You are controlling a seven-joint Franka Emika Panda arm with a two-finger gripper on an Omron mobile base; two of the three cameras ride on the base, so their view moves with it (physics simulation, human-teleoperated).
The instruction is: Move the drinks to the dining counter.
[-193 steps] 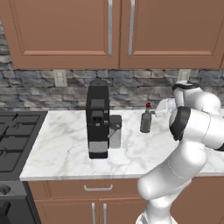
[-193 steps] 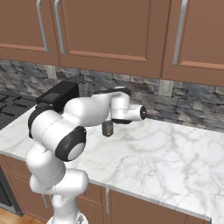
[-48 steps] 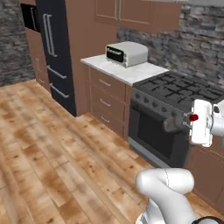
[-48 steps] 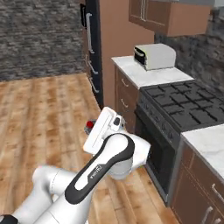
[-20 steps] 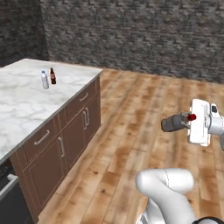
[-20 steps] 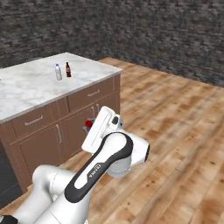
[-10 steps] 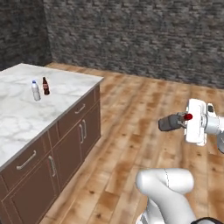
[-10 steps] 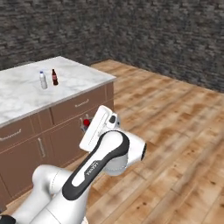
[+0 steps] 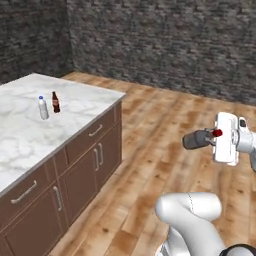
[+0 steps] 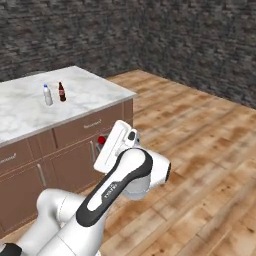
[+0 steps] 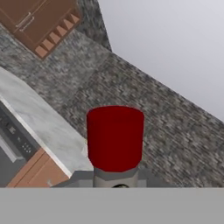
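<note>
Fingers [image 9: 214, 134] are clamped on the squat grey bottle with red cap [image 9: 200, 139], carried sideways. Its goal, the white marble-topped table [image 9: 80, 107], lies well off to the left, where the clear bottle [image 9: 43, 108] and slim brown bottle [image 9: 55, 102] stand.

We cannot read labels on the two far bottles [image 9: 48, 105]; the grey bottle [image 11: 115, 144] is cut off below its red cap, hiding our fingertips.

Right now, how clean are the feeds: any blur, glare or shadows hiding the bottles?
Left base view: evenly lit, no glare, slightly soft; the clear bottle and cola bottle on the dining counter read small but distinct. Right base view: same flat light, no hard shadows. Hand view: the grey bottle, its red cap close up, looms large and soft-edged; background rolled.
</note>
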